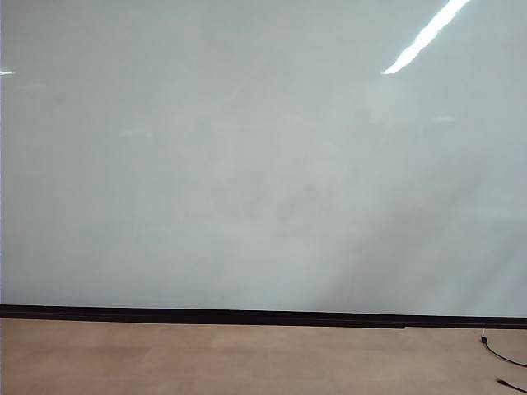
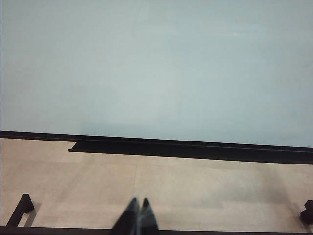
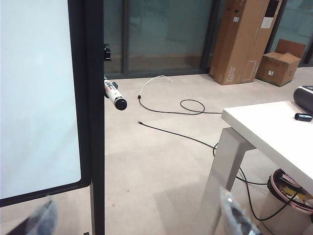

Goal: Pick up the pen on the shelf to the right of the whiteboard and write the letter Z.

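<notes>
So, ext. view: whiteboard blank, no Z yet, neither pincer showing. Left wrist view: left pincer pressed together, low over tabletop. Right wrist view: right pincer spread wide; pen juts from board's right edge. Step: reach. Next: line up w/ barrel, close.

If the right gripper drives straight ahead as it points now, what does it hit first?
Probably nothing soon: the open right gripper faces bare floor. The pen sits off-line by the whiteboard frame; depth is unclear.
</notes>
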`<act>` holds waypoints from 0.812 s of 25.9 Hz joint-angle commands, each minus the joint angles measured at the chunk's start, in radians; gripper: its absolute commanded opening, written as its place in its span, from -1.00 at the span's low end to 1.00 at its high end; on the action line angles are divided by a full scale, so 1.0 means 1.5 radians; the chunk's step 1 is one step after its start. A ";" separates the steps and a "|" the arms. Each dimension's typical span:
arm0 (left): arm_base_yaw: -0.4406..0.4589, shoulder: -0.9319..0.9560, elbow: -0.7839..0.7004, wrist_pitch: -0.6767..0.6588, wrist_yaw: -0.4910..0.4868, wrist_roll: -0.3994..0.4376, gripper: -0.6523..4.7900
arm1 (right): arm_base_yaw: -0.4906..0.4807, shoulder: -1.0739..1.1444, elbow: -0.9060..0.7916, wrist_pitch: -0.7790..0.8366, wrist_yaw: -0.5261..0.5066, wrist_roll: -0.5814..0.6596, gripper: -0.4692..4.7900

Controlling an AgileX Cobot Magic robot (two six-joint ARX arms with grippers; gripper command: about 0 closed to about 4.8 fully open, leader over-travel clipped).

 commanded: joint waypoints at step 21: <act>0.000 0.000 0.001 0.003 0.000 0.003 -0.78 | 0.001 0.000 0.038 -0.013 0.004 0.018 0.83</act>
